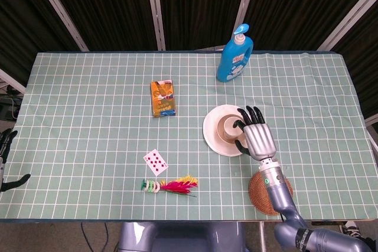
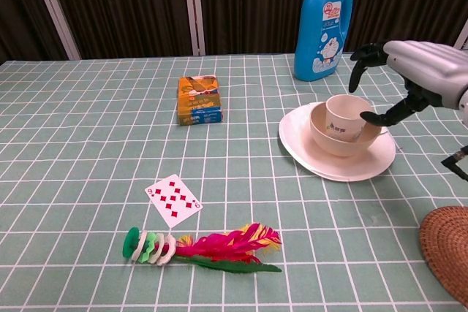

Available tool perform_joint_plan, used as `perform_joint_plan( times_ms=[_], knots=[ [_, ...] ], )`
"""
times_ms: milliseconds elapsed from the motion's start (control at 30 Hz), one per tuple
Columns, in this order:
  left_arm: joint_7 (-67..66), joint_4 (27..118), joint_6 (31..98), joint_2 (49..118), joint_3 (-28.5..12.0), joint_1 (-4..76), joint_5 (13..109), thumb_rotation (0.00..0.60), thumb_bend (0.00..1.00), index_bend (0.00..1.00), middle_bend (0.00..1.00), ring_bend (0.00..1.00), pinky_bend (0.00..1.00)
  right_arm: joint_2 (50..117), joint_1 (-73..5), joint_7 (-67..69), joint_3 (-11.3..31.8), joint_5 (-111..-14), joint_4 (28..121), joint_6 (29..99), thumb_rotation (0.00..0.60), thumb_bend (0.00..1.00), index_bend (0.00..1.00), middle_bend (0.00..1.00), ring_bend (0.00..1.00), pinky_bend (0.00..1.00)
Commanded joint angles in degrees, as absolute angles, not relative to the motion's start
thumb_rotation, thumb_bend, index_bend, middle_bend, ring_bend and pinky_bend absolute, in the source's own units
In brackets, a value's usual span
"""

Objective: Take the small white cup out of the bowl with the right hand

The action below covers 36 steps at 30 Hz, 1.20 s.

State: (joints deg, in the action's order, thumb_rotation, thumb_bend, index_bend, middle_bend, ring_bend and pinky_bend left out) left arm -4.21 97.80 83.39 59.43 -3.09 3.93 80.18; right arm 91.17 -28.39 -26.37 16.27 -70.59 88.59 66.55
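In the chest view the small white cup (image 2: 346,115) stands upright in the beige bowl (image 2: 328,139), which sits on a white plate (image 2: 344,168). My right hand (image 2: 414,71) hovers just right of the cup, fingers spread; its fingertips (image 2: 360,63) arch over the rim and the thumb reaches toward the cup's right side. It holds nothing. From the head view the right hand (image 1: 254,134) covers the right part of the bowl (image 1: 223,129) and plate (image 1: 212,140). My left hand (image 1: 5,149) shows at the far left table edge, fingers apart and holding nothing.
A blue bottle (image 2: 324,23) stands behind the plate. An orange box (image 1: 163,98) lies mid-table, with a playing card (image 1: 155,161) and a feather shuttlecock (image 1: 170,185) nearer the front. A woven coaster (image 1: 264,195) lies under my right forearm.
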Motion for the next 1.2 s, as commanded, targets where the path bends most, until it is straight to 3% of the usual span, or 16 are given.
perform_joint_plan(
  times_ms=[33, 533, 700, 867, 1200],
  knots=[
    [-3.9, 97.7, 83.4, 59.3, -3.1, 3.9, 80.2, 0.6, 0.0, 0.0, 0.0, 0.0, 0.0, 92.2, -29.1, -26.6, 16.0, -69.4, 87.2, 66.0, 0.6, 0.27, 0.41, 0.11, 0.0, 0.0],
    [-3.3, 97.6, 83.0, 59.2, -3.2, 4.1, 80.1, 0.6, 0.0, 0.0, 0.0, 0.0, 0.0, 96.7, -31.0, -23.2, 14.6, -67.2, 78.3, 64.4, 0.6, 0.28, 0.49, 0.18, 0.0, 0.0],
    [-3.1, 97.5, 82.8, 59.2, -3.3, 4.1, 79.9, 0.6, 0.0, 0.0, 0.0, 0.0, 0.0, 97.7, -31.6, -22.3, 14.4, -67.0, 76.5, 64.2, 0.6, 0.36, 0.55, 0.21, 0.0, 0.0],
    [-3.2, 97.5, 82.6, 59.3, -3.2, 4.3, 80.0, 0.6, 0.0, 0.0, 0.0, 0.0, 0.0, 97.6, -31.6, -21.4, 14.4, -68.2, 77.2, 65.8, 0.6, 0.42, 0.61, 0.23, 0.0, 0.0],
    [-3.6, 97.6, 82.5, 59.3, -3.1, 4.4, 80.1, 0.6, 0.0, 0.0, 0.0, 0.0, 0.0, 94.7, -31.0, -22.1, 14.3, -70.0, 81.2, 68.5, 0.6, 0.43, 0.64, 0.24, 0.0, 0.0]
  ],
)
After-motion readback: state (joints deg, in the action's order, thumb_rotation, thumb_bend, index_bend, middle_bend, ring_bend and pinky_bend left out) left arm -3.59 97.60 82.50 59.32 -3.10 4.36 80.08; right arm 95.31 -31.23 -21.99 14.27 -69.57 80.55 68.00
